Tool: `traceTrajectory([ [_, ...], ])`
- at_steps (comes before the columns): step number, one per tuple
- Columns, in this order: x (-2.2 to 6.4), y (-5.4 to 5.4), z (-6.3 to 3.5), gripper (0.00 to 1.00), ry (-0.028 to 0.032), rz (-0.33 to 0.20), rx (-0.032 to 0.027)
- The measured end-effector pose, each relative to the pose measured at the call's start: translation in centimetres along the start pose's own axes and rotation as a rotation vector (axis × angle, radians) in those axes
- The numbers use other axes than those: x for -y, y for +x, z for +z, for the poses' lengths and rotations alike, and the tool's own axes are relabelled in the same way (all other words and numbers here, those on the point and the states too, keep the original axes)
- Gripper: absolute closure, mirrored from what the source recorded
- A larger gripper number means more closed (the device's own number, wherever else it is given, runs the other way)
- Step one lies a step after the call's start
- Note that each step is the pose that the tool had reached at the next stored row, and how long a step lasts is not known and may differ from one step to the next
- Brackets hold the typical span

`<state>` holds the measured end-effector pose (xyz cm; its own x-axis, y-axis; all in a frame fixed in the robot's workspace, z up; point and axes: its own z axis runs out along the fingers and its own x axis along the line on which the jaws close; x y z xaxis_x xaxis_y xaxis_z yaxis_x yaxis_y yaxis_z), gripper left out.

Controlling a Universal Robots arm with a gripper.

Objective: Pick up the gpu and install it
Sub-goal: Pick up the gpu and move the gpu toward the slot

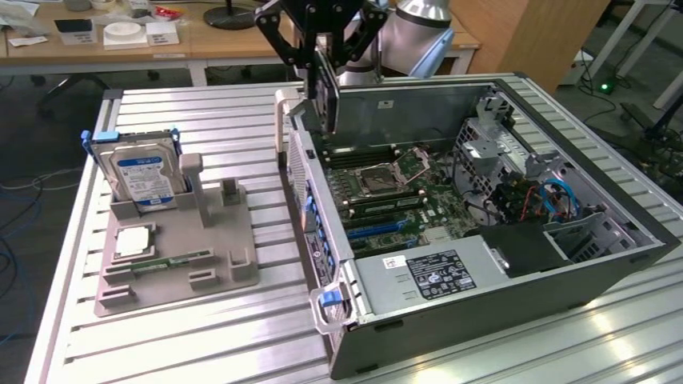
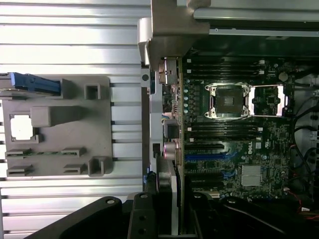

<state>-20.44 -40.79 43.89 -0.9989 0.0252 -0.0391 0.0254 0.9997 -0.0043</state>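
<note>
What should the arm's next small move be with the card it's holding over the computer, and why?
Probably carry the gpu along over the motherboard toward the blue slot, keeping it high. The end effector grips the card hanging on edge beside the wall of the open case, above the board and short of that slot, so lowering now seems premature.

The only legible word is "DELL", printed in white on the motherboard (image 2: pixel 239 149), between the memory slots (image 2: pixel 224 132) and the small silver heatsink (image 2: pixel 254 177). The black-and-white rating label (image 1: pixel 433 274) on the power supply (image 1: pixel 417 280) has rows of print and marks too small to read. The lettering on the hard drive (image 1: pixel 142 172)'s blue-and-white label cannot be made out either.
</note>
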Motion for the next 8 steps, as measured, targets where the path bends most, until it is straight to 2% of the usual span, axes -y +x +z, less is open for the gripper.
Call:
traceTrajectory([
  [8, -0.02, -0.75, 0.06, 0.72, 0.0000, 0.000, 0.0001],
])
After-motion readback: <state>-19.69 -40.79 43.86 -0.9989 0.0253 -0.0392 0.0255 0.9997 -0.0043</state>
